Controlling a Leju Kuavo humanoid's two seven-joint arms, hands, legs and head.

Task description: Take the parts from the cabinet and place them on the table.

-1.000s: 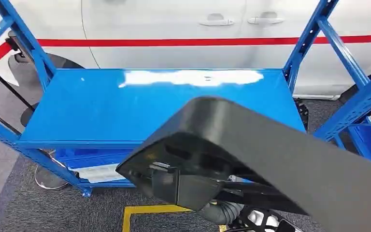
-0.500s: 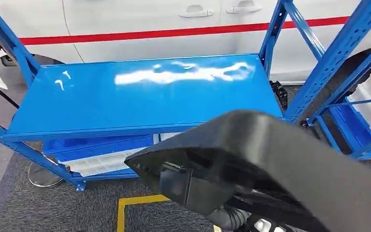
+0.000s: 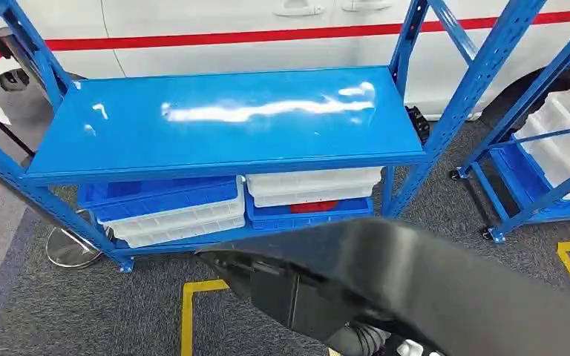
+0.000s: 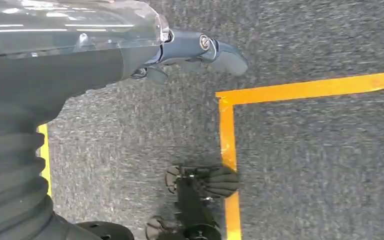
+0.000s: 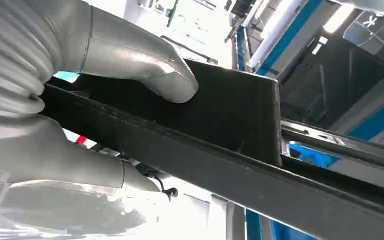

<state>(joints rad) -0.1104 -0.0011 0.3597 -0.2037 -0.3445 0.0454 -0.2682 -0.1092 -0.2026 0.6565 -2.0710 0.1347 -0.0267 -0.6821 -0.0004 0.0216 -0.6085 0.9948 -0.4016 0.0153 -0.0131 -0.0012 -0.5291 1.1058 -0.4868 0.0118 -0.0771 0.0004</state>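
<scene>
right robot hand (image 5: 80, 100) grasps a long black part (image 3: 415, 282), thumb pressed on its flat face and fingers (image 5: 65, 160) under its edge. the part extends forward from that hand, held above grey carpet (image 3: 119, 319) in front of the blue rack (image 3: 223, 119). beyond the part, white and blue trays (image 3: 171, 211) sit on the rack's lower shelf. left robot hand (image 4: 190, 55) hangs over the carpet near a yellow floor line (image 4: 227, 145), fingers loosely extended, grasping nothing.

Blue shelf rack (image 3: 223, 122) on grey carpet (image 3: 82, 311); top shelf glossy. Under top shelf: blue and white bins (image 3: 167, 211) at left, white bins on blue bin (image 3: 312, 194) at right. Yellow floor tape (image 3: 187, 315) on carpet before rack.
</scene>
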